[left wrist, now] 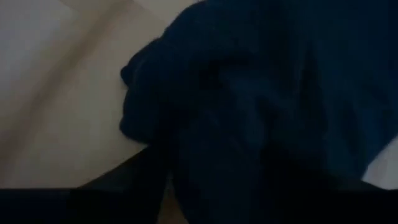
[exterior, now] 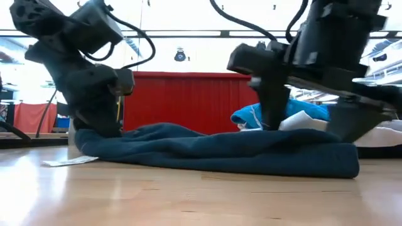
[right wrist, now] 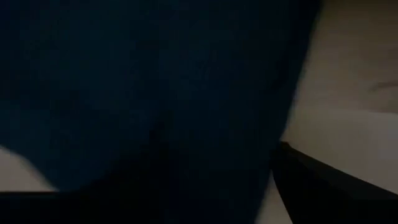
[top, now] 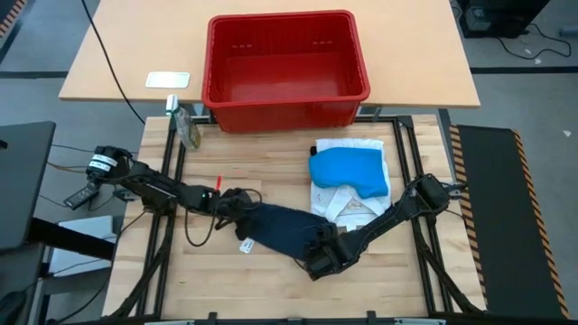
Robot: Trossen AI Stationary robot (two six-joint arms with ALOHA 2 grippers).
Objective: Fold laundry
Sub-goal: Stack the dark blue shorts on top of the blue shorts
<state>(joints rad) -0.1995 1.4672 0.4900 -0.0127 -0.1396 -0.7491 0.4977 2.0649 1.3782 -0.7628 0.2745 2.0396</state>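
The left gripper [top: 237, 204] is set down on the left end of the dark shirt [top: 280, 227], which lies bunched in a low strip across the front middle of the table [top: 208, 271]; its fingers are still partly open and closing on the cloth, and the wrist view is filled by dark folds. A white tag [top: 245, 246] is seen at the shirt's near left edge. At the shirt's right end the right gripper [top: 321, 255] is pressed down in the same manner, and its fingers are still partly open and closing too. Behind it, the bright blue piece [top: 349, 171] is stacked on the white garment [top: 348, 203], and the red basket [top: 287, 68] stands well behind. A risk is judged here: if only the top layer is caught at either end, the cloth may slip free or be dragged unevenly, and a wide sweep by the right arm may disturb the stacked pile close behind it. The high view gives the layout and the side of each arm; only the low view shows both grippers bearing on the shirt and its thick, doubled right edge [exterior: 342, 160].
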